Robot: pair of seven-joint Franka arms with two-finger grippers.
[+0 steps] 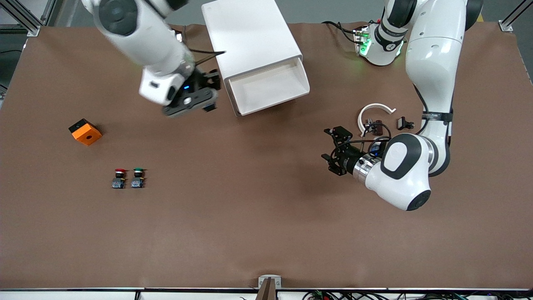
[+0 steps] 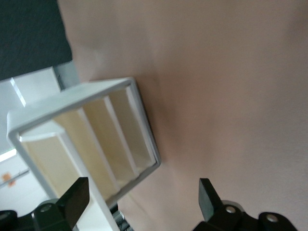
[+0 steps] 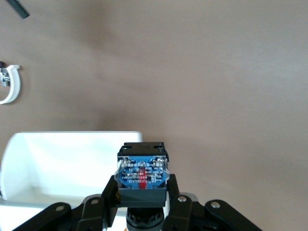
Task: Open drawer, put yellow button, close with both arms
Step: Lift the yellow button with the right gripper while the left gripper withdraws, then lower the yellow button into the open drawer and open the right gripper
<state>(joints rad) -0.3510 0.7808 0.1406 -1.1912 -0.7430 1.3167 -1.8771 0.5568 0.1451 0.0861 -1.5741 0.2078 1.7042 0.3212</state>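
Brown-covered table [image 1: 258, 233] with aluminium frame posts [image 1: 25, 18] at its corners.

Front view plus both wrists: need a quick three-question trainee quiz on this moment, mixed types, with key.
1. True or false: the drawer is shut.
2. What does the right pincer grip? A) red button B) yellow button C) orange block
3. Fill in: the left pincer hovers over the table with its jaws ____.

Key: 1 false, it stands pulled open; 2 B; 3 open.
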